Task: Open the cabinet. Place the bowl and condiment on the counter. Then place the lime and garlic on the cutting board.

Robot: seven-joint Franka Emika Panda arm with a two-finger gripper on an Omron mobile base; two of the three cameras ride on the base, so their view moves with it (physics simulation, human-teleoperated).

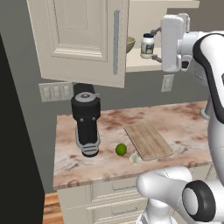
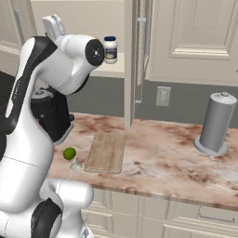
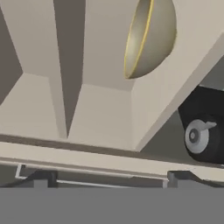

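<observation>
The cabinet's doors (image 1: 78,39) (image 2: 195,37) stand swung open. On its shelf sit the olive-yellow bowl (image 1: 130,43) (image 3: 148,39) and the white condiment jar (image 1: 148,45) (image 2: 110,49) with its blue lid. My gripper (image 1: 156,43) (image 3: 109,179) is open out in front of the cabinet, its fingertips well short of the jar; the jar is not between them. Down on the counter (image 1: 183,122) (image 2: 162,158) lies the cutting board (image 1: 148,140) (image 2: 106,152). The lime (image 1: 120,149) (image 2: 69,153) and garlic (image 1: 135,158) (image 2: 75,164) rest just off its near left corner.
A black appliance (image 1: 86,124) (image 2: 53,116) (image 3: 203,135) stands on the counter's left end. A grey paper-towel roll (image 2: 214,123) stands at the right. The open door's edge (image 2: 132,60) hangs over the board. Cream drawers (image 1: 113,188) run below the counter.
</observation>
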